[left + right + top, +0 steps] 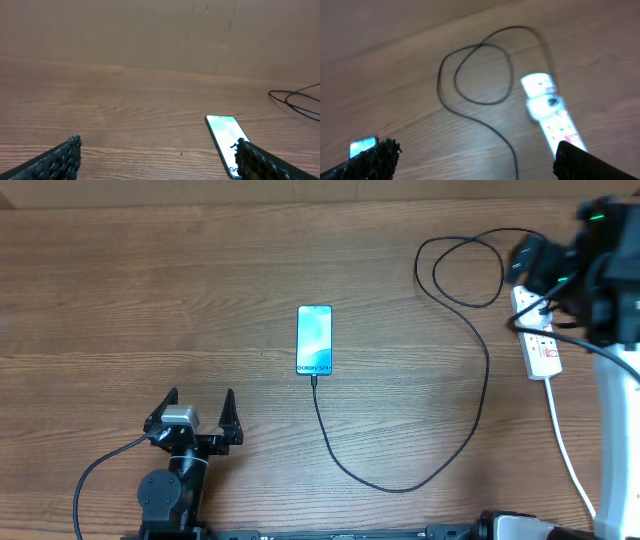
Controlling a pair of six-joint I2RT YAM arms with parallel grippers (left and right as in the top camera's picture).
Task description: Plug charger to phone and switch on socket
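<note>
The phone (314, 339) lies screen-up mid-table, its "Galaxy S24" end toward me, and the thin black charger cable (400, 485) runs from that end. The cable curves right and loops (465, 270) toward the white socket strip (540, 345) at the far right. My left gripper (197, 405) is open and empty, left of and nearer than the phone, which shows in the left wrist view (225, 142). My right gripper (540, 265) is open above the socket strip's far end. The right wrist view shows the blurred strip (550, 112), the cable loop (480, 75) and the phone (362, 146).
The strip's thick white cord (570, 455) runs down toward the front right. The white part of my right arm shows at the right edge. A brown cardboard wall (160, 30) backs the wooden table (130, 290).
</note>
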